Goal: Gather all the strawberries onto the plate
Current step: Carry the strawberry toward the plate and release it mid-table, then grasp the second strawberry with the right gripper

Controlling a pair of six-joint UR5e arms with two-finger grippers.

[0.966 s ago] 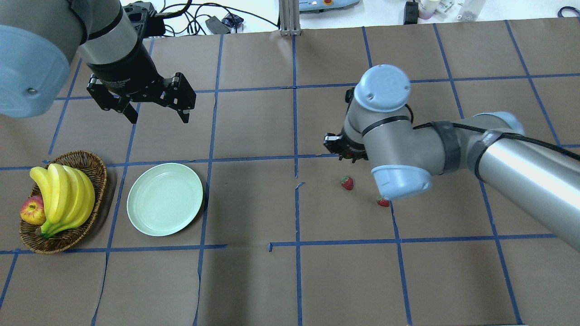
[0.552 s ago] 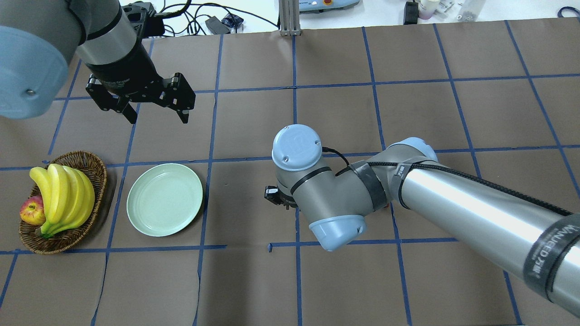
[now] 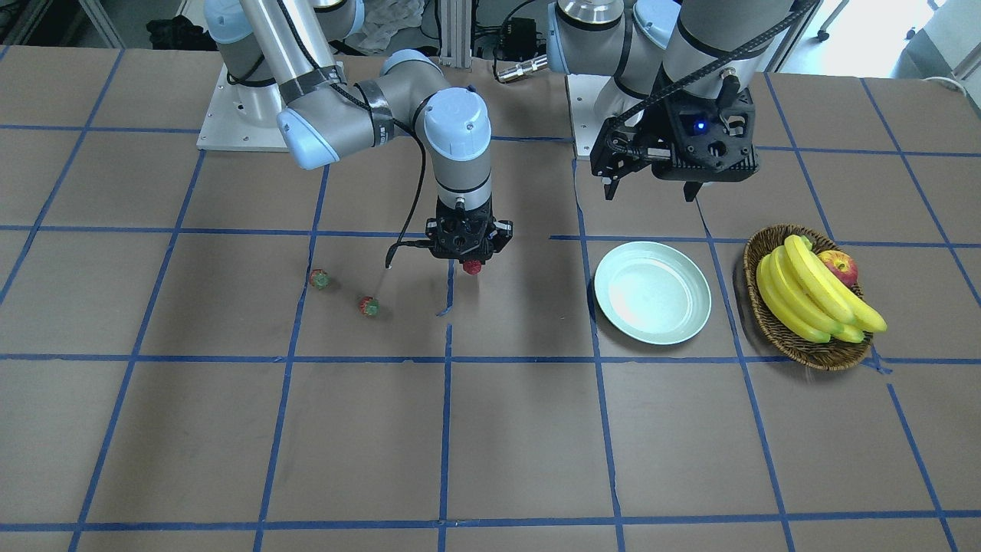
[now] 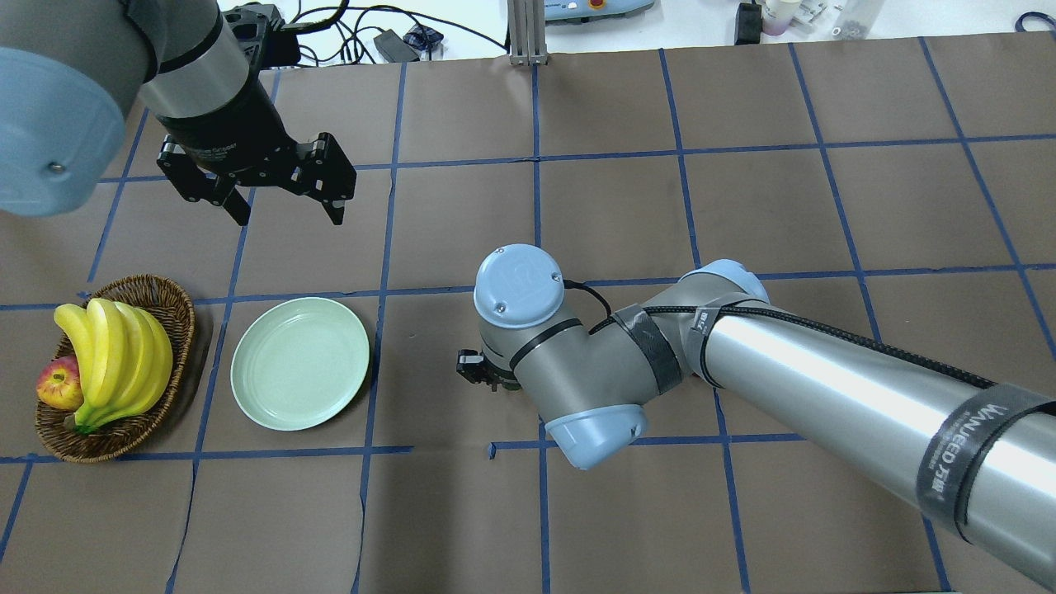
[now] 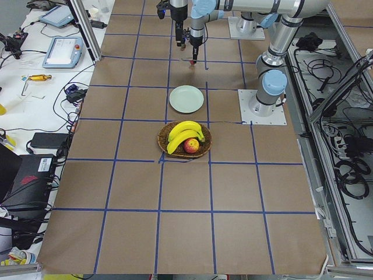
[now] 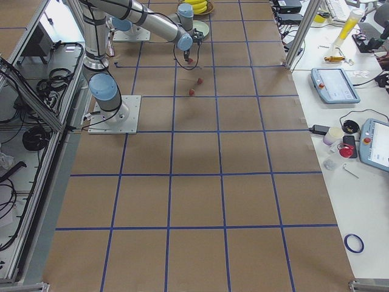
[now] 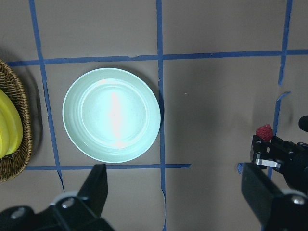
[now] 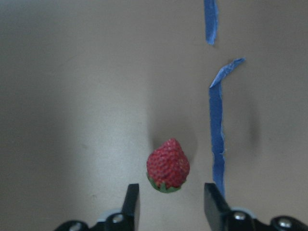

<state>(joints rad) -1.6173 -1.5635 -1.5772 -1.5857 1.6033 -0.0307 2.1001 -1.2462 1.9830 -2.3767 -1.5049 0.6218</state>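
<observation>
The right arm (image 4: 825, 388) reaches in low over the brown paper-covered counter (image 4: 462, 520) with its blue tape grid, its wrist bent so the right gripper (image 3: 468, 259) points straight down near the counter's middle. Its jaws are opening, empty, just above a small red strawberry with a green leafy cap (image 8: 167, 165). From the front the berry lies on the counter, beside a torn blue tape line. The left arm (image 4: 206, 74) holds the left gripper (image 4: 290, 216) high and pointing down, its jaws spread wide and holding nothing. Its wrist camera looks down on the round pale mint-green plate (image 4: 256, 404). The plate lies on the counter, apart from the berry, on the robot's left of it. Just beside the plate, farther left, sits a brown wicker basket (image 4: 177, 301) with a bunch of yellow bananas (image 4: 124, 355) and a red-yellow apple (image 4: 58, 386). On the other side of the right gripper, a loose strawberry (image 3: 369, 307) and a second loose strawberry (image 3: 319, 279) lie near each other on the counter, hidden under the arm in the overhead view
</observation>
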